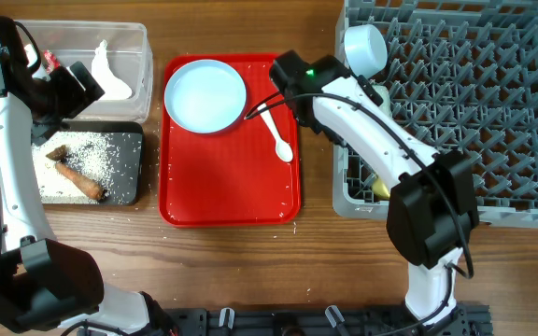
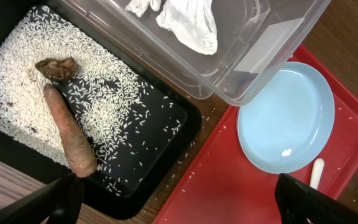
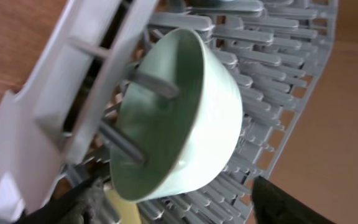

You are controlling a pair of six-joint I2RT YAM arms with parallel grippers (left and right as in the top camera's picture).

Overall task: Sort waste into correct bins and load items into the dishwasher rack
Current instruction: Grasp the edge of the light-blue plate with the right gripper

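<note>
Along the bottom edge of the right wrist view, the right gripper (image 3: pixel 179 202) shows its two dark fingers spread wide at the frame's lower corners, gripping nothing. Just past them, low in the frame, peeks the small yellow cup (image 3: pixel 122 210). Above it the light green round bowl (image 3: pixel 185 118) sits tipped on its side, two pegs poking into its mouth, near the wall of the large grey plastic dishwasher rack (image 3: pixel 278 68). The step in hand looks like leaving that bowl racked, so the fingers should back straight off, wide apart and clear of the rim, since a bowl leaning on pegs would likely roll at a nudge. Two bowls are visible. In the overhead view, left of the rack, the flat red serving tray (image 1: pixel 232 187) carries the white plastic spoon (image 1: pixel 279 138) and, just beside it toward the top, the light blue round plate (image 1: pixel 205 93). Neither is loaded yet, and the plate, lying flat, probably wants a pinch on its rim. Farther left, the left gripper (image 2: pixel 176 196) hovers with fingers wide and empty above the corner of the shallow black rectangular tray (image 2: pixel 182 127), which holds the white rice-like grains (image 2: pixel 23 56) and the brown stick-like food scrap (image 2: pixel 70 134). Beyond, at the frame's top, the clear plastic rectangular tub (image 2: pixel 272 43) holds the crumpled white tissue (image 2: pixel 188 22) and, at the overhead's upper left, the red-and-white crumpled candy wrapper (image 1: pixel 50 62).
</note>
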